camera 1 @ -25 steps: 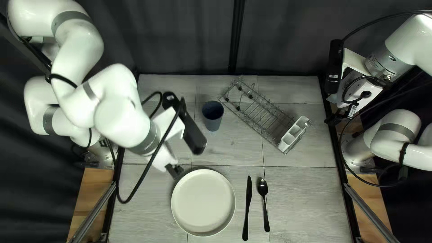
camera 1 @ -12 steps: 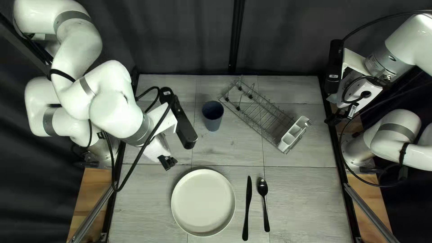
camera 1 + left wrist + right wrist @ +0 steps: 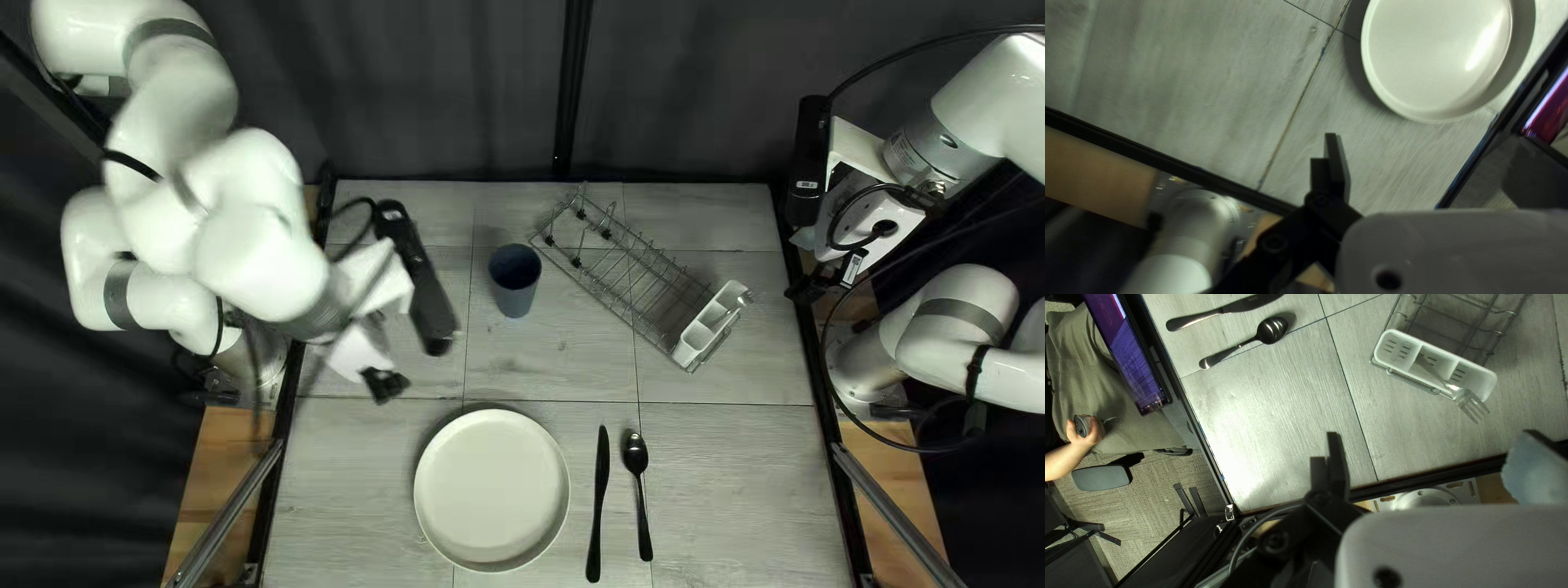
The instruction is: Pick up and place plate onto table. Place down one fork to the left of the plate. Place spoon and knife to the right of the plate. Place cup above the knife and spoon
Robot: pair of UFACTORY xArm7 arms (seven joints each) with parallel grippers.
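Note:
A cream plate lies flat near the table's front edge, also seen in the left wrist view as the plate ahead of my gripper. To its right lie a black knife and a black spoon, side by side. A dark blue cup stands upright behind the plate. A fork pokes its tines out of the white caddy. My left gripper hovers open and empty, left of and behind the plate. In the right wrist view, the right gripper's one visible finger is above the table's right edge, holding nothing.
A wire dish rack with the white caddy at its end lies slantwise at the back right. Beyond the table's front edge are a screen and a person's hand. Bare tabletop lies left of the plate.
My left arm has drawn back from the plate's rear left rim, moving left and toward the table's far side. The plate, cutlery, cup and right arm have not moved.

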